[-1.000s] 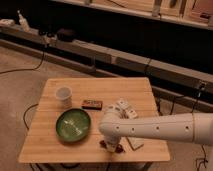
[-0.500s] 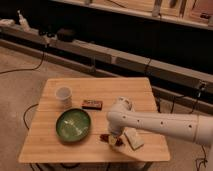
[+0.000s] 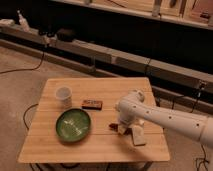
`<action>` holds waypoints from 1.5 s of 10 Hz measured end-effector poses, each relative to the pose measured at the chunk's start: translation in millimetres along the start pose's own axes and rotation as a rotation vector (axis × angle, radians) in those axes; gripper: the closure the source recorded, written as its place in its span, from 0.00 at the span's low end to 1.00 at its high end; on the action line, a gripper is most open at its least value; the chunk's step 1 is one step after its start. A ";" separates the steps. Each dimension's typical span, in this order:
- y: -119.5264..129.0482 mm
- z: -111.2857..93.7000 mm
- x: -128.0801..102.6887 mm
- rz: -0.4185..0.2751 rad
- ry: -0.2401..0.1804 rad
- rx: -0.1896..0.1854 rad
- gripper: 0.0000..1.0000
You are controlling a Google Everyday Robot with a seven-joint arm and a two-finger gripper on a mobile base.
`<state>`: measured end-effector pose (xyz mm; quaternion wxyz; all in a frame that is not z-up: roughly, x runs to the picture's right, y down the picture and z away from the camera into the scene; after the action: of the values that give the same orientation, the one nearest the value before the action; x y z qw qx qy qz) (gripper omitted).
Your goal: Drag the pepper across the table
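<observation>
My arm reaches in from the right over the bamboo-coloured counter point(image 3: 75, 145), elbow bent above its right half, with my tool point(image 3: 121, 127) lowered to the boards just right of the green plate point(image 3: 73, 124). Compared with a second ago, the arm has moved back from the front edge and slightly rightward: the wrist that then lay stretched along the front right edge now stands more upright, nearer the counter's middle. The pepper point(image 3: 114, 125), a small dark reddish pod, lies on the wood at the tip of my tool, between the plate and a pale block point(image 3: 138, 136) that sits just beside my wrist. It appears to have travelled a little with the tool, away from the front edge and from the plate, which I read as the drag being under way rather than finished. Whether my tool is clamped on the pod or merely pressing against it, I cannot tell; the tip and the pepper merge into one dark patch. The white cup point(image 3: 63, 96) at the back left and the flat dark box with orange markings point(image 3: 92, 104) behind the plate look unmoved. The pepper's path leads away from the plate, so pushing further the same way doesn't risk bumping it.
</observation>
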<state>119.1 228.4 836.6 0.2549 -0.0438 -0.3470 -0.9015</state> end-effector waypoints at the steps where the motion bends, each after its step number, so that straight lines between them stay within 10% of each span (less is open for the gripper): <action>1: 9.4 0.1 -7.3 0.019 0.012 0.013 0.88; 15: 110.6 -5.6 -124.6 0.257 -0.076 0.034 0.88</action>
<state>281.7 208.7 867.2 0.3556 -0.1176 -0.3631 -0.8532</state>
